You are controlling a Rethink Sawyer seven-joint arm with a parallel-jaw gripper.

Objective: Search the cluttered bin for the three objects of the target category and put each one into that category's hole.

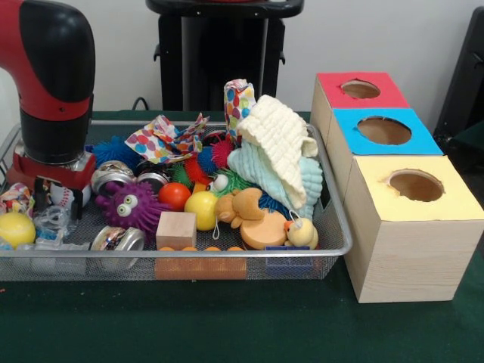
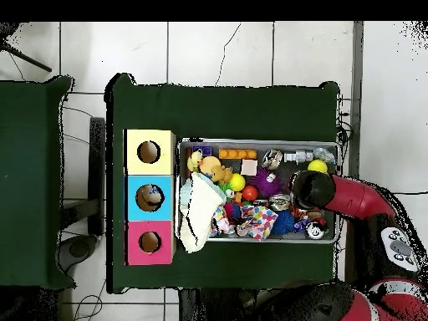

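Note:
The silver wire mesh bin (image 1: 342,227) is piled with toys, and it also shows in the overhead view (image 2: 259,141). Three boxes stand beside it, each with a round hole: red (image 1: 361,90), blue (image 1: 384,131) and yellow (image 1: 416,186). In the overhead view they are yellow (image 2: 149,151), blue (image 2: 150,197) and red (image 2: 150,242). Something lies inside the blue hole. My gripper (image 1: 57,198) reaches down into the bin's left end in the front view, among a white ball with red stitching (image 1: 66,198), clear plastic (image 1: 53,221) and metal cans. In the overhead view my arm (image 2: 314,191) hides it.
The bin holds a purple spiky toy with eyes (image 1: 130,206), a red ball (image 1: 174,196), yellow balls (image 1: 201,210) (image 1: 15,229), a wooden cube (image 1: 176,230), a teddy (image 1: 237,208), a rubber duck (image 1: 301,231), white and pale blue cloths (image 1: 281,144), patterned fabric (image 1: 162,140) and cans (image 1: 119,239).

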